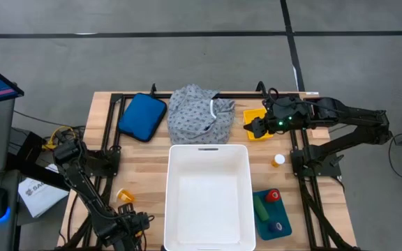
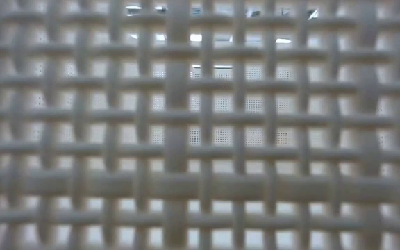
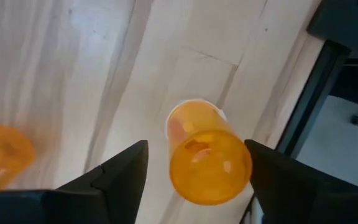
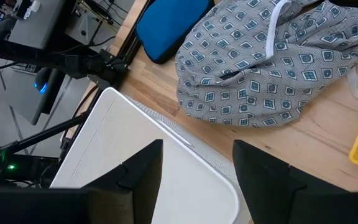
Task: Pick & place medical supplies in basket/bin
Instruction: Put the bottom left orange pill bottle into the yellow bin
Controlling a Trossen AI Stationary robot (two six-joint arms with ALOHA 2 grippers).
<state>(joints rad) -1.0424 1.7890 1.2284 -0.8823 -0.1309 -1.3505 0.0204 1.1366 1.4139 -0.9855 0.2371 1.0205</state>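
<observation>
1. Left gripper (image 3: 194, 171) low at the table's near-left corner, fingers spread apart and holding nothing. An orange pill bottle (image 3: 205, 155) stands upside down right between the fingers in the left wrist view, cap end pointing away from the camera, so its long axis runs roughly along the gripper's reach. A second orange blur (image 3: 2, 152) sits off to the side, probably another bottle, too cropped to be sure.
2. In the high view that bottle (image 1: 125, 196) stands on the wood left of the white bin (image 1: 209, 155); the left arm is far nearer to it than the right.
3. Blue pouch (image 1: 142, 116) at the far left of the table, untouched.
4. Grey-white dotted garment (image 1: 199, 113) bunched just beyond the bin's far rim, lying on the table and not in the bin.
5. White bin centre, nothing visible inside it. The low view is filled by the basket weave (image 2: 200, 125).
6. Right gripper (image 4: 197, 168) hovers near the bin's far-right corner, fingers parted and empty, garment ahead of it.
7. Yellow tray (image 1: 255, 124) under the right arm, contents hidden.
8. Another orange bottle (image 1: 278, 160) right of the bin.
9. Blue tray (image 1: 262, 223) near-right holds red (image 1: 273, 196), green (image 1: 263, 209) and purple (image 1: 278, 226) cylinders.
</observation>
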